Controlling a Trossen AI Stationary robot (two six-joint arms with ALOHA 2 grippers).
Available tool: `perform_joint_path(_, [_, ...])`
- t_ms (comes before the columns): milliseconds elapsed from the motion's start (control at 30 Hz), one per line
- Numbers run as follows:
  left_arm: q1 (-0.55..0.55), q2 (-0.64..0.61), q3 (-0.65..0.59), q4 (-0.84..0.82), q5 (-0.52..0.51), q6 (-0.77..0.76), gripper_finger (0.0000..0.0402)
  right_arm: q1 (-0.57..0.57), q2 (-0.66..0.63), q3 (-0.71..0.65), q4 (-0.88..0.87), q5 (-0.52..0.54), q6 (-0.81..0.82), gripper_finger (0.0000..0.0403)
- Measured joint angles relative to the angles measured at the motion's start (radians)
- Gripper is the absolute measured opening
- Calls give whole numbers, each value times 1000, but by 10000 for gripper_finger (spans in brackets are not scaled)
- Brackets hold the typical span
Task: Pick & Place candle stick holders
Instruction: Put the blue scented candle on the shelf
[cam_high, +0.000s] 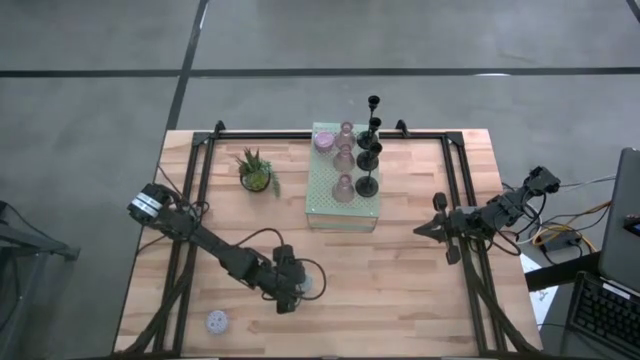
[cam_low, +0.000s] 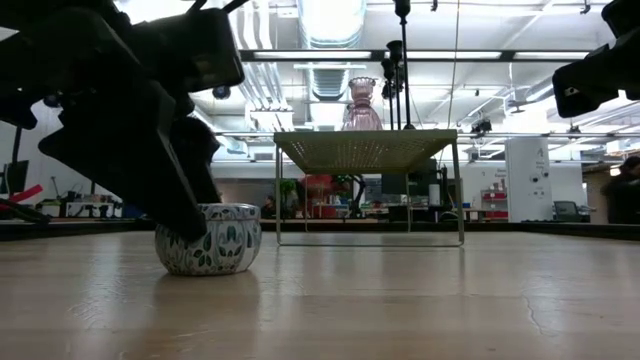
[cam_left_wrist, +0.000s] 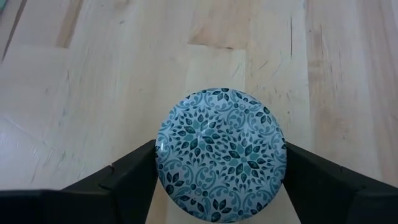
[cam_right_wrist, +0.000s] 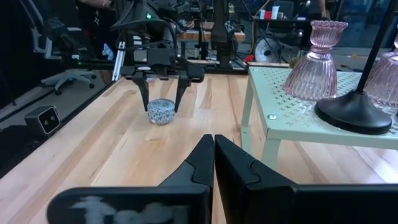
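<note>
While the left tool (cam_left_wrist: 221, 180) sits spread around the patterned holder (cam_left_wrist: 221, 152), an off-centre close could skid it across the bench (cam_high: 400, 290).

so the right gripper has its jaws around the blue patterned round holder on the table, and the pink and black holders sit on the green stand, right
Not quite: it is the left gripper, not the right, whose jaws stand either side of the blue patterned round holder on the table, as the left wrist and high views show. The right gripper waits apart. The pink holders and black holders do sit on the green stand.
</note>
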Motion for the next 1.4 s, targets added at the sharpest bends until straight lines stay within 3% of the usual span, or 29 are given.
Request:
perform_joint_path(333, [16, -48, 0, -9, 2, 46, 305, 0, 0, 0, 0, 0, 2, 8])
perform_joint_path(600, [90, -214, 0, -91, 2, 75, 305, 0, 0, 0, 0, 0, 3, 8])
perform_joint_path(800, [238, -355, 0, -100, -1, 152, 305, 0, -1, 0, 0, 0, 0, 8])
perform_joint_path(1000, [446, -419, 26, -119, 7, 169, 305, 0, 0, 0, 0, 0, 2, 8])
perform_joint_path(1233, [677, -372, 178, -199, 66, 135, 305, 0, 0, 0, 0, 0, 4, 8])
perform_joint_path(1400, [766, -287, 295, -253, 117, 136, 305, 0, 0, 0, 0, 0, 2, 8])
